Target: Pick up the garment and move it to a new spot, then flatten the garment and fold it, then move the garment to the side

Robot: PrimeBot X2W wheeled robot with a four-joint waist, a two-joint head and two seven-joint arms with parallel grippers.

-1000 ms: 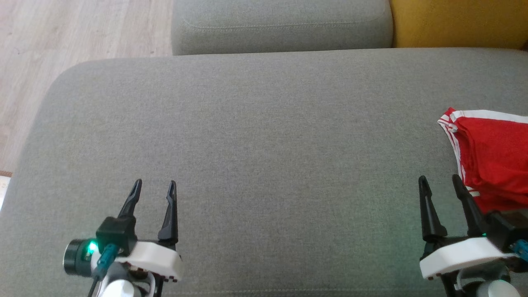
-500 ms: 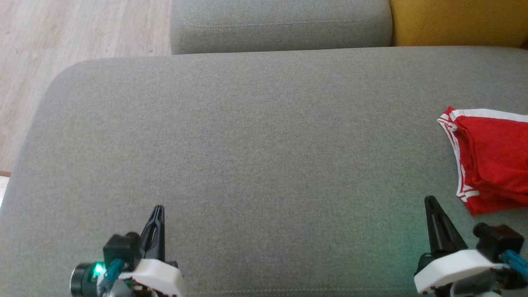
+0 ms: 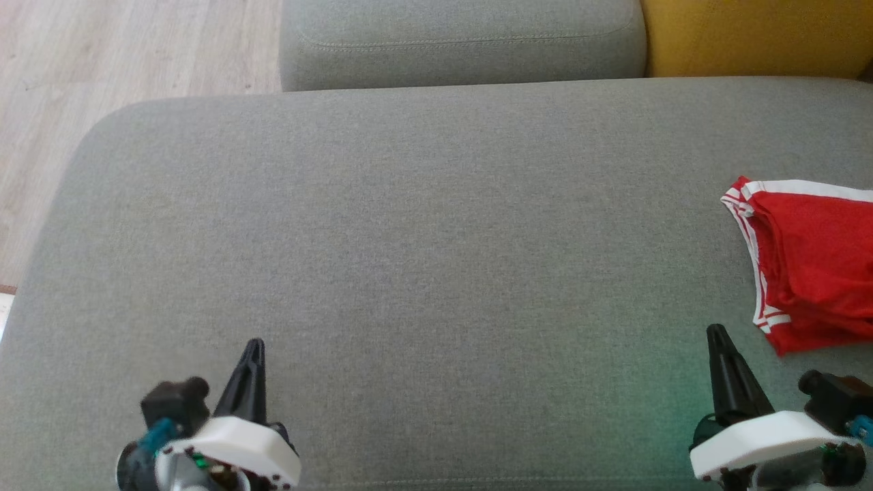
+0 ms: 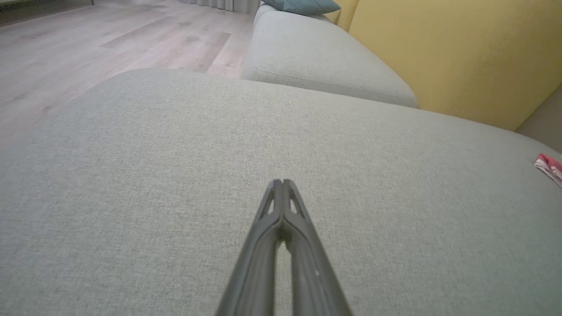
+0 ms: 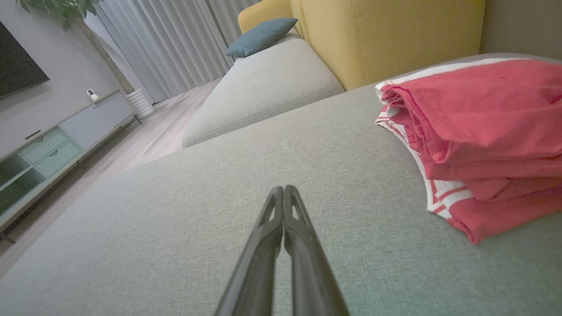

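The garment (image 3: 815,262) is red with white stripes along its edges, folded into a small stack at the right edge of the grey sofa seat (image 3: 436,225). The right wrist view shows the garment (image 5: 478,140) as layered folds, off to the right of my fingers. My right gripper (image 3: 716,332) is shut and empty, low on the seat, just left of and nearer than the garment's corner. My left gripper (image 3: 254,344) is shut too, holding nothing, at the seat's near left. A sliver of the garment (image 4: 549,166) peeks in at the right edge of the left wrist view.
A second grey cushion (image 3: 464,41) lies beyond the seat, with a yellow backrest (image 3: 757,34) to its right. Wood floor (image 3: 102,61) runs past the seat's left edge. A teal pillow (image 5: 261,35) and a low cabinet (image 5: 66,136) stand farther off.
Both grippers went from open to shut and drew back toward the seat's near edge. The garment has stayed in place.
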